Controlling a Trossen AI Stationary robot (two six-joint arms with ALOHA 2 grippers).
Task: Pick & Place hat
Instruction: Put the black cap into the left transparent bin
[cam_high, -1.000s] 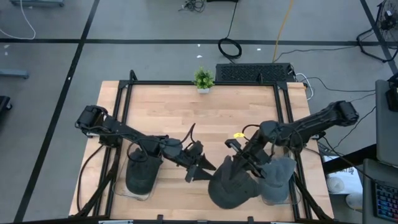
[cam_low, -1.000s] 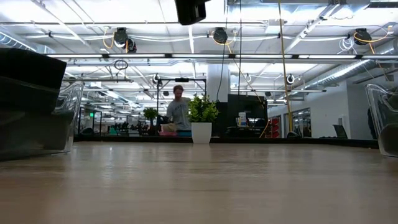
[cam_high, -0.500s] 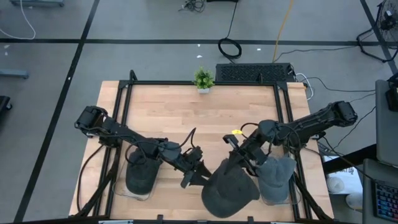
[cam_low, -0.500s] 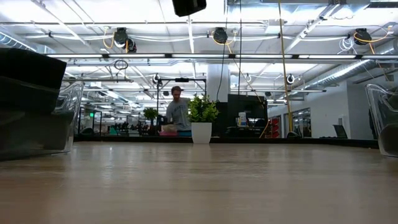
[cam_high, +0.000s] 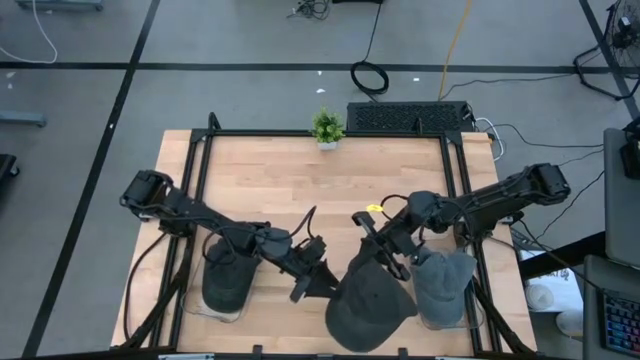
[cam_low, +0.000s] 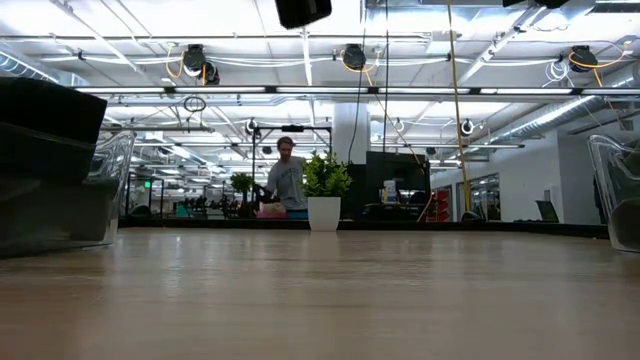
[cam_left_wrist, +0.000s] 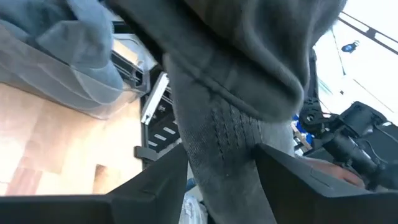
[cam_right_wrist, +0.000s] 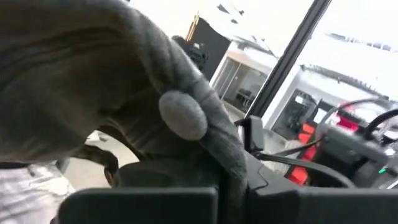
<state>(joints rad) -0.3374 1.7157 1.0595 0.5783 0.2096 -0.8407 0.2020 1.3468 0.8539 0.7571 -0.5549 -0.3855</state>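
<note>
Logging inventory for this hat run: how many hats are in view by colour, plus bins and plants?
Dark grey hats: 2, held hat and hat in left bin
Light grey hats: 1
Clear bins: 2, left bin, right bin
Potted plants: 1
Total: 6

A small potted plant (cam_high: 327, 128) stands at the far edge of a light wooden table (cam_high: 300, 180), with a black vented box (cam_high: 408, 117) just beyond it and cables (cam_high: 370, 76) lying on the grey floor. At table height, the plant's white pot (cam_low: 323, 213) sits before an open hall where a person (cam_low: 287, 180) stands under ceiling lights
</note>
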